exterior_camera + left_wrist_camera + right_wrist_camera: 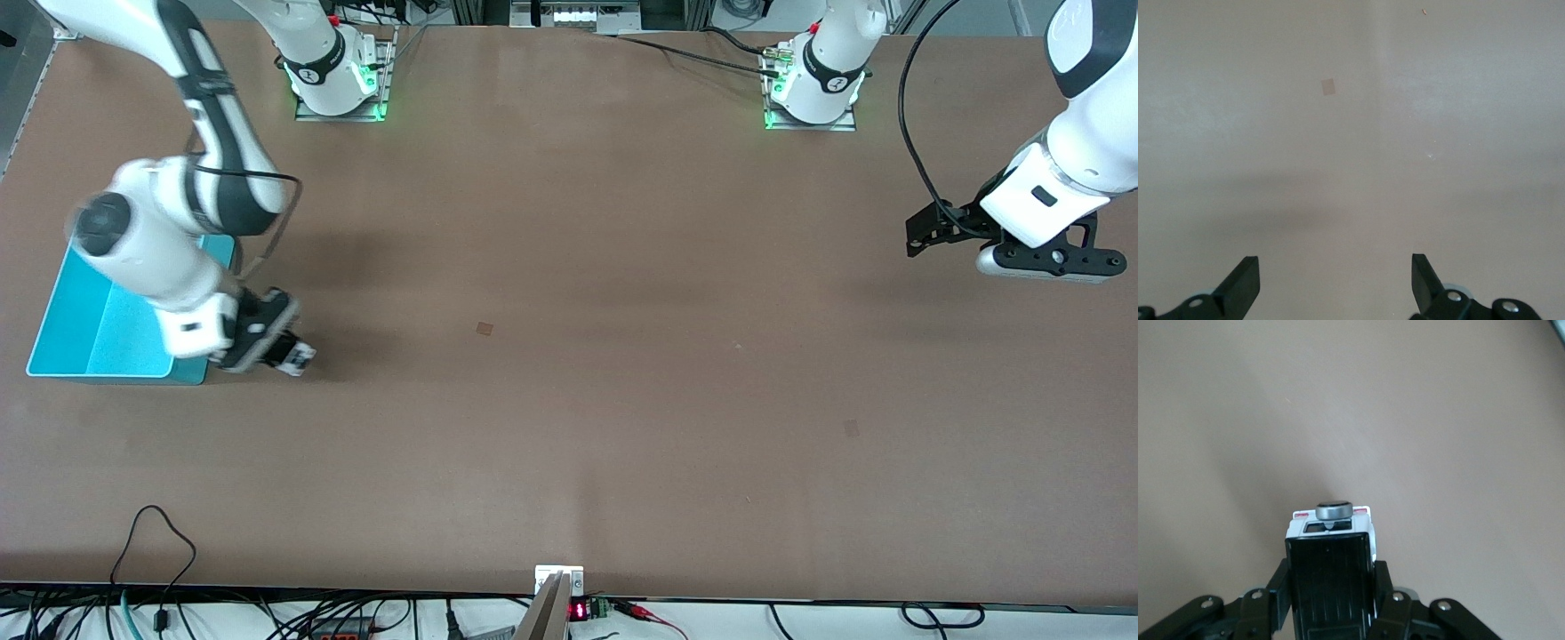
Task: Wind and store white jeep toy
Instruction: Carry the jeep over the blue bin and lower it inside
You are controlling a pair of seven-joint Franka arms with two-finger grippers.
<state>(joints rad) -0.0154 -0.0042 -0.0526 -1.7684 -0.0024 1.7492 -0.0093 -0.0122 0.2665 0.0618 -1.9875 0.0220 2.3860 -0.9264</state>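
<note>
My right gripper (283, 348) is shut on the white jeep toy (296, 356) and holds it well above the table, beside the teal bin (67, 331). In the right wrist view the jeep (1330, 577) fills the space between my fingers, black roof up, with a grey round spare wheel at its white end. My left gripper (917, 233) is open and empty, held in the air over the table at the left arm's end; its two black fingertips (1245, 283) stand wide apart over bare table.
The teal bin is an open tray at the right arm's end of the table. Small square patches (484, 328) mark the brown tabletop. Cables hang along the table edge nearest the front camera.
</note>
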